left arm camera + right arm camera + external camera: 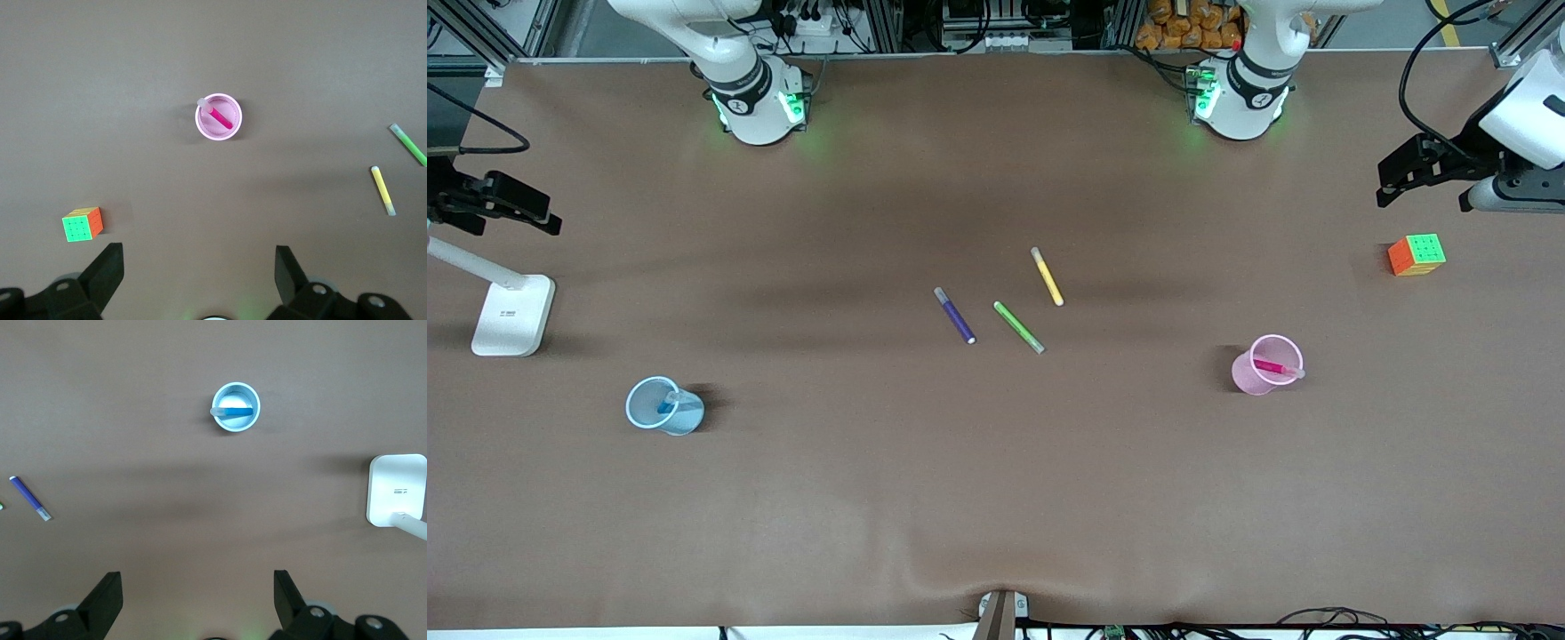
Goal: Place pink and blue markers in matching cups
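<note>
pink marker (pixel 1270 365) in pink cup (pixel 1254 377) | blue marker (pixel 667 406) in blue cup (pixel 685 416) | sorted by colour | left hand (pixel 199 267) wide, right hand (pixel 198 587) wide, both empty, waiting above table (pixel 996 498)

Bare table (pixel 996 498) lies between the pale blue cup (pixel 663 406), near the right arm's end, and the pale pink cup (pixel 1267 364), near the left arm's. Farther from the camera, mid-table, purple marker (pixel 954 316), green marker (pixel 1019 327) and yellow marker (pixel 1047 276) lie close together. A white lamp base (pixel 513 315) and a puzzle cube (pixel 1416 254) stand near the table's two ends.
</note>
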`<state>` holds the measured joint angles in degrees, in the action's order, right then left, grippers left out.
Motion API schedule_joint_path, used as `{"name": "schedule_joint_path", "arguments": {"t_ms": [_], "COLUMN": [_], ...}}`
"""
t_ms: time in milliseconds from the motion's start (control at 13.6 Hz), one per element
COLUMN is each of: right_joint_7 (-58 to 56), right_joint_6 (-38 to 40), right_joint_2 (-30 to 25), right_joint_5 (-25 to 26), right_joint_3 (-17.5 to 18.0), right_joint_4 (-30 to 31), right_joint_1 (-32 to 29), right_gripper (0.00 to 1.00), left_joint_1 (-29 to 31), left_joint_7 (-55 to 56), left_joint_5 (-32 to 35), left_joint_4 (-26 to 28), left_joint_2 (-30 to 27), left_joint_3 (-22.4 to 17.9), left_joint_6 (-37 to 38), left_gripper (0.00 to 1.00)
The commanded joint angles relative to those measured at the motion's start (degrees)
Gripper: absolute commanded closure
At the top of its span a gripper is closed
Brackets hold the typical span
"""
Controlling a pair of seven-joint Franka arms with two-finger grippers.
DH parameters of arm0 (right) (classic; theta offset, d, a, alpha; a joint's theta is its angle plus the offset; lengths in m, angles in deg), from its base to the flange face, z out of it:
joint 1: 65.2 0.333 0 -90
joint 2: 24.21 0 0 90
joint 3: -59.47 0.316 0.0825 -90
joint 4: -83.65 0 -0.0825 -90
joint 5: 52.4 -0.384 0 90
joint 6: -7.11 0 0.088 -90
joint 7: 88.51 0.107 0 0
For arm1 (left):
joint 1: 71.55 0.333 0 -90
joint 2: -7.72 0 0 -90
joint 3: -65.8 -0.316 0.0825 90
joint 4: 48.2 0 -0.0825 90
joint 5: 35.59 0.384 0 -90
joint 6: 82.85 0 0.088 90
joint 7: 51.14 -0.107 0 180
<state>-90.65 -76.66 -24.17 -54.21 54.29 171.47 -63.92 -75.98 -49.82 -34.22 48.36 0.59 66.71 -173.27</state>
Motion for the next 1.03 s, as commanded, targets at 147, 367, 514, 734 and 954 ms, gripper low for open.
{"name": "schedule_joint_path", "arguments": {"t_ms": [147, 367, 514, 734, 954], "right_joint_7": [0.65, 0.65, 0.83, 0.74, 0.74], "right_joint_6": [1.24, 1.24, 1.15, 0.80, 0.71], "right_joint_2": [-0.75, -0.84, -0.84, -0.84, -0.84], "right_joint_5": [1.89, 2.16, 2.25, 2.68, 2.77], "right_joint_3": [0.08, 0.17, 0.35, 0.26, 0.17], "right_joint_4": [-0.37, -0.37, -0.37, -0.37, -0.37], "right_joint_1": [-0.30, 0.04, 0.31, 0.13, 0.05], "right_gripper": [0.00, 0.00, 0.00, 0.00, 0.00], "left_joint_1": [0.39, 0.47, 0.65, 0.56, 0.56], "left_joint_7": [-0.63, -0.27, -0.27, -0.36, -0.18], "left_joint_5": [-1.02, -1.11, -1.02, -0.93, -0.84], "left_joint_4": [0.65, 1.26, 0.39, 0.29, 0.21], "left_joint_2": [-1.22, -2.01, -1.75, -1.66, -1.66], "left_joint_3": [0.05, 0.05, -0.03, -0.03, -0.03], "left_joint_6": [1.29, 1.65, 1.65, 1.65, 1.65], "left_gripper": [0.00, 0.00, 0.00, 0.00, 0.00]}}
